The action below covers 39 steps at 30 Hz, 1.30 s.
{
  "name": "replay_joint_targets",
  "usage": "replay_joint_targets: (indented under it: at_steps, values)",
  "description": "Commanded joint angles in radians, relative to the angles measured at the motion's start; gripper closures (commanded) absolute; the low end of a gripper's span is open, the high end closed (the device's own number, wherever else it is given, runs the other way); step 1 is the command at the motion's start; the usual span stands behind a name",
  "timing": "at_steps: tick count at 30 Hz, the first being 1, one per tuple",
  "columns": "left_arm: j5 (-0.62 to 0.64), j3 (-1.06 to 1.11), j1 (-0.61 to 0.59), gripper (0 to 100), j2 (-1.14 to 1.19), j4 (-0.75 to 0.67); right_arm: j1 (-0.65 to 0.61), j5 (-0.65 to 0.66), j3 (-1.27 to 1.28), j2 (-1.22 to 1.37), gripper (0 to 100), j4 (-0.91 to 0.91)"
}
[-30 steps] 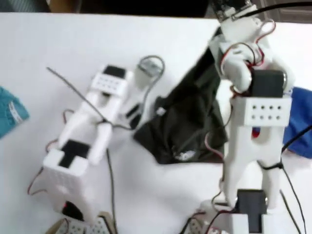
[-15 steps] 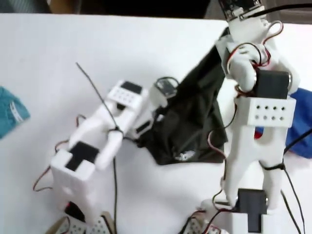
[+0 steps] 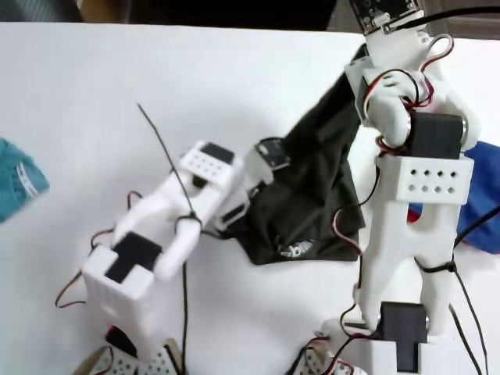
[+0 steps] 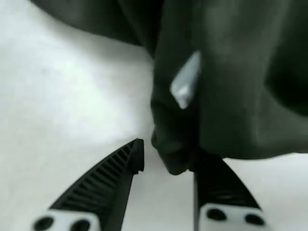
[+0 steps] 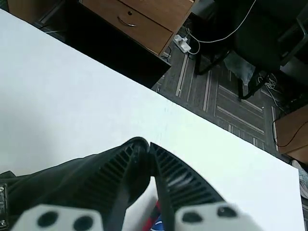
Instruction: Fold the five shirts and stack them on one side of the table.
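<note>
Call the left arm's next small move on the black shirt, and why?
Probably close the left gripper. Its jaws stand open around a bunched edge of the black shirt lying on the table, and the right gripper is shut on the shirt's far edge, holding it up. A second grip looks needed to fold.

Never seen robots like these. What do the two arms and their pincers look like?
Both the left arm and right arm are blocky white plastic with black motor boxes at the joints, rows of small holes in some panels, and thin red and black wires looping along them. The left gripper and right gripper have black, ribbed, tapering fingers on white bases.
</note>
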Motion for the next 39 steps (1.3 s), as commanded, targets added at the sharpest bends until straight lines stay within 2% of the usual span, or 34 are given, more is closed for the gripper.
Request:
replay_joint_targets:
  at_steps: [1, 4, 10, 16, 22, 27, 35, 39]
  values:
    - [0.0, 0.015, 0.04, 90, 0.003, 0.002, 0.005, 0.008, -0.006, -0.007, 97.8, -0.002]
    - [0.0, 0.015, 0.034, 97, 0.0, 0.002, 0.005, 0.008, -0.006, -0.007, 97.8, -0.002]
    - [0.005, -0.021, 0.005, 97, -0.014, 0.061, 0.01, 0.008, -0.008, -0.008, 97.8, -0.004]
    - [-0.018, -0.203, -0.144, 97, -0.095, 0.239, 0.09, 0.009, -0.002, -0.001, 97.8, -0.119]
    - [-0.089, -0.489, -0.241, 97, -0.224, 0.437, 0.031, 0.127, -0.038, -0.025, 97.8, -0.208]
    - [-0.124, -0.69, -0.279, 97, -0.313, 0.594, 0.013, 0.14, -0.126, -0.101, 97.8, -0.208]
    - [-0.201, -0.766, -0.374, 97, -0.502, 0.597, 0.016, 0.304, -0.144, -0.249, 97.8, -0.214]
    - [-0.216, -0.771, -0.419, 97, -0.582, 0.597, 0.016, 0.33, -0.144, -0.323, 97.8, -0.214]
